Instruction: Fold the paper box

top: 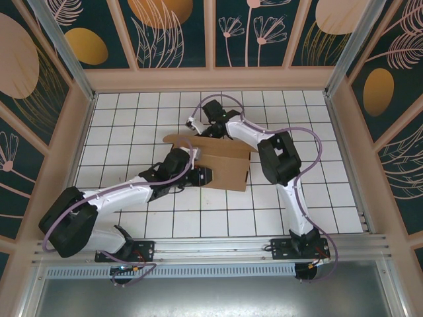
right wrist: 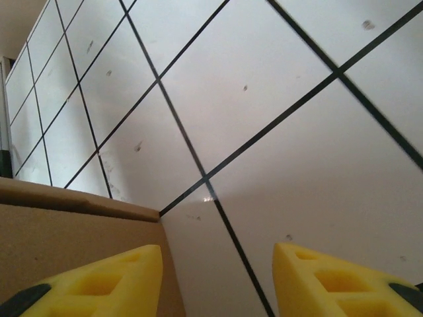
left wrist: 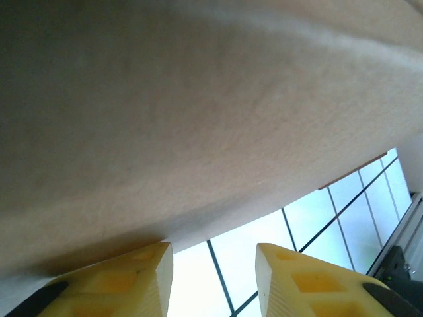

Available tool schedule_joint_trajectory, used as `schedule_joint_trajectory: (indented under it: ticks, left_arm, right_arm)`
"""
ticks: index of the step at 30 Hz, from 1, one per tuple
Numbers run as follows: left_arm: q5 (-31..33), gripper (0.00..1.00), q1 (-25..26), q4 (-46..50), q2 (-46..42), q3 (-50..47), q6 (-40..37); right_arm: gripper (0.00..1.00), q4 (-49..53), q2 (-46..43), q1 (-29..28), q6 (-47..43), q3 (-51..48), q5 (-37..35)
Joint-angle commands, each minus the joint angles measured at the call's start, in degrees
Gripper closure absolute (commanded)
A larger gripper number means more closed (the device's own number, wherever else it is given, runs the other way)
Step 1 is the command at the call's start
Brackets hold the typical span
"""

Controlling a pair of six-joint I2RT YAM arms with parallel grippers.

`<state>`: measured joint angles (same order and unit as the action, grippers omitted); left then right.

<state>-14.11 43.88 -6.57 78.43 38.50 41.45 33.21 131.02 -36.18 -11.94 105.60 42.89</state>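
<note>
so the paper box (top: 228, 168) is lying mid table (top: 132, 119) btw both arms. left gripper (left wrist: 215, 254) is standing partly open w/ nothing in it, cardboard just above its fingers. right gripper (right wrist: 218, 254) is gaping empty too, box edge beside it.

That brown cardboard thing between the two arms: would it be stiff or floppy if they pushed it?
Probably light and quick to slide: the paper box is thin sheet on a smooth tiled table. Its panels likely stay fairly stiff but hinge at the folds, as the folded edge in the right wrist view suggests.
</note>
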Motion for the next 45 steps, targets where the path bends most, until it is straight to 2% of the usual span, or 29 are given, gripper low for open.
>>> schedule_joint_trajectory:
  ticks: [1, 7, 14, 16, 19, 23, 25, 27, 29, 31, 33, 37, 39, 42, 43, 45]
  left_arm:
    - [2.13, 0.61, 0.61, 2.66, -1.37, -0.26, -3.78]
    - [4.07, 0.56, 3.93, 5.03, -1.35, 0.45, -5.84]
    - [7.88, 0.46, 4.14, 10.12, -5.28, 3.45, -8.40]
    - [9.49, 0.40, 4.13, 12.29, -6.80, 5.22, -10.28]
    - [11.17, 0.32, 4.20, 15.61, -8.43, 8.24, -14.31]
    - [10.62, 0.26, 4.18, 17.94, -12.74, 11.46, -22.88]
    - [10.33, 0.22, 4.13, 17.63, -15.86, 12.23, -27.07]
    - [10.51, 0.22, 4.20, 16.17, -19.12, 12.93, -31.83]
    - [15.04, 0.26, 4.18, 13.46, -21.15, 13.23, -34.90]
    - [18.95, 0.28, 4.12, 10.99, -22.60, 12.32, -38.66]
    - [20.12, 0.31, 3.59, 8.39, -23.94, 11.02, -43.33]
    - [11.97, 0.32, -1.44, 3.97, -24.89, 9.76, -58.56]
    - [3.44, 0.33, -9.01, 5.31, -23.38, 10.20, -63.42]
    - [-13.02, 0.39, -22.31, 7.16, -20.92, 10.86, -68.99]
    - [-17.78, 0.40, -25.43, 7.38, -20.63, 10.41, -71.53]
    - [-22.62, 0.39, -28.31, 10.45, -19.41, 10.20, -79.57]
  right_arm:
    - [0.52, -0.95, -5.77, -0.86, -0.97, -1.49, -0.07]
    - [0.53, -0.17, -8.11, -2.44, -1.96, -3.78, -2.99]
    - [0.52, -3.54, -11.73, -0.88, -0.07, -6.31, -5.41]
    - [0.49, -4.50, -13.36, 0.49, 0.91, -6.05, -5.01]
    - [0.39, -4.35, -15.58, 2.50, 0.77, -5.28, -6.45]
    - [0.35, -6.49, -21.74, 4.52, 1.30, -7.64, -7.75]
    - [0.35, -11.13, -26.70, 6.64, 2.85, -11.37, -7.96]
    - [0.40, -18.17, -32.54, 7.80, 5.53, -16.61, -10.26]
    - [0.42, -25.42, -38.53, 8.93, 6.67, -22.69, -9.71]
    - [0.50, -34.99, -44.00, 10.34, 7.55, -31.26, -7.49]
    - [0.56, -39.47, -48.69, 10.52, 6.62, -37.40, -10.64]
    - [0.57, -32.63, -55.28, 10.96, 0.10, -39.30, -12.86]
    - [0.57, -29.44, -58.50, 10.74, -5.41, -41.09, -14.03]
    - [0.56, -25.67, -63.60, 10.97, -14.33, -44.55, -14.76]
    - [0.56, -23.92, -65.51, 10.96, -16.85, -45.43, -14.58]
    - [0.56, -21.97, -69.03, 11.13, -17.76, -47.28, -14.51]
